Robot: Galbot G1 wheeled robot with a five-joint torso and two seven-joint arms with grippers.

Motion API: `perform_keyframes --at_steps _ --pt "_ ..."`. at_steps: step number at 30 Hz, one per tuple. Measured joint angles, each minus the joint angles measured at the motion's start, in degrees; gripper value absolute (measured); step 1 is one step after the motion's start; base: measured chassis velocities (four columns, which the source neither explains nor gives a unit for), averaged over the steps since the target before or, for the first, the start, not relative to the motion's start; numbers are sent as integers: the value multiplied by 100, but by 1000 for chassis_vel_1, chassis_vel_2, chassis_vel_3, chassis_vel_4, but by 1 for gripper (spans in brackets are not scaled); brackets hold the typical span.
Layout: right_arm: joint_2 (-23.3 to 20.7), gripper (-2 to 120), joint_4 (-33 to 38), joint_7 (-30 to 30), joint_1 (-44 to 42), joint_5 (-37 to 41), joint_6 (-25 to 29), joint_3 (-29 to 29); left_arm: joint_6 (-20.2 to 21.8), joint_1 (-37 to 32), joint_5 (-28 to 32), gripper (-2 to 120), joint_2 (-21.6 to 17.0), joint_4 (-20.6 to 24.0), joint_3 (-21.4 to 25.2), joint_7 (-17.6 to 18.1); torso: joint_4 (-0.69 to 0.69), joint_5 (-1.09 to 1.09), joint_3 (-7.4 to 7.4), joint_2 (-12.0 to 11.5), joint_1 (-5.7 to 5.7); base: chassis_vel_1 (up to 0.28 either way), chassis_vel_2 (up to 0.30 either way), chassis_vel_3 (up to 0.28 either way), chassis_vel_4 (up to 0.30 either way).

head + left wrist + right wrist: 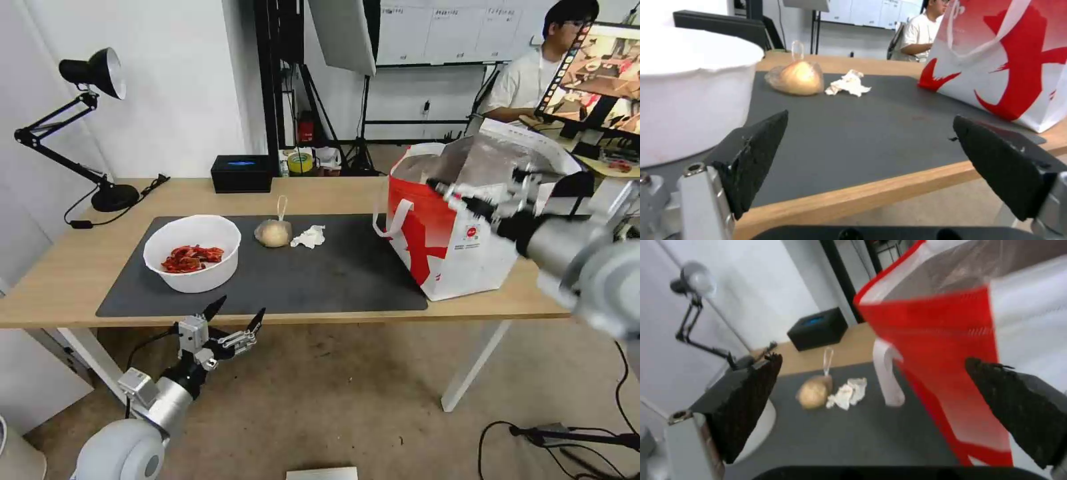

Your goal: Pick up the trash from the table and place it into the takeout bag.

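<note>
Hovering low at the lower left of the head view, below the table's front edge, the left gripper (pixel 235 315) has its black fingers spread and holds nothing; its wrist view looks over the wooden edge across the dark mat (pixel 871 133).

Nearest item on the table (pixel 60 280) is the white bowl (pixel 192 253) with red scraps, left of centre on the mat and just beyond the left gripper; past it, mid-frame, the small knotted clear bag (pixel 273 233) with its beige lump, and touching or just beside it the crumpled tissue (pixel 309 237); no two-part plastic tray seen on the mat.

Takeout bag (pixel 460 227) stands upright at the right end of the mat, mouth open, foil lining showing; right gripper (pixel 460 193) sits at the bag's near rim, upper right of frame; in the right wrist view the fingers (pixel 746 406) are spread wide with nothing between them.

Judgement: a drop into the bag looks finished, or the arm is between picks; three items remain. Next move probably calls for an open gripper to be brought down on one of them; the bowl is closest to the left arm, and a rim pinch must keep it level so the scraps stay in.

Far side: desk lamp (pixel 93 73) at upper left; black box (pixel 241 173) at the table's back edge.
</note>
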State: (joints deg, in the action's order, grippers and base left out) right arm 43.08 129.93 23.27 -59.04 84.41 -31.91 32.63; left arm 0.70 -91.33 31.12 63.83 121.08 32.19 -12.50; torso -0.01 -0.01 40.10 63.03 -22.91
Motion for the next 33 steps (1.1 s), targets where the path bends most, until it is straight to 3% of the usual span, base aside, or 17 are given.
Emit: perform_keyframes --at_steps 4,8,10,12,21,33 --pt "-2 100 92 -639 -505 -1129 151 -60 -81 -97 -50 100 93 -34 71 -13 1 0 0 0 0 0 0 0 0" --pt "20 100 98 -924 -756 -1655 275 -70 -110 -144 -70 100 116 -32 114 -16 1 0 0 0 0 0 0 0 0" --pt "91 100 54 -1359 -1227 -2704 641 -121 -158 -205 -151 100 151 -25 183 -17 1 0 1 0 0 0 0 0 0" --pt "126 100 40 -1445 -1373 -2927 763 -129 -175 -223 -190 100 165 -31 207 -17 1 1 1 0 0 0 0 0 0" --pt "483 100 -100 -1525 -2396 -4061 1674 -199 -304 -369 -291 100 250 -286 367 -38 1 0 1 0 0 0 0 0 0" --pt "972 100 -95 -1326 -3276 -4897 2144 -581 -362 -501 -566 100 306 -494 539 39 1 -1 0 0 0 0 0 0 0"
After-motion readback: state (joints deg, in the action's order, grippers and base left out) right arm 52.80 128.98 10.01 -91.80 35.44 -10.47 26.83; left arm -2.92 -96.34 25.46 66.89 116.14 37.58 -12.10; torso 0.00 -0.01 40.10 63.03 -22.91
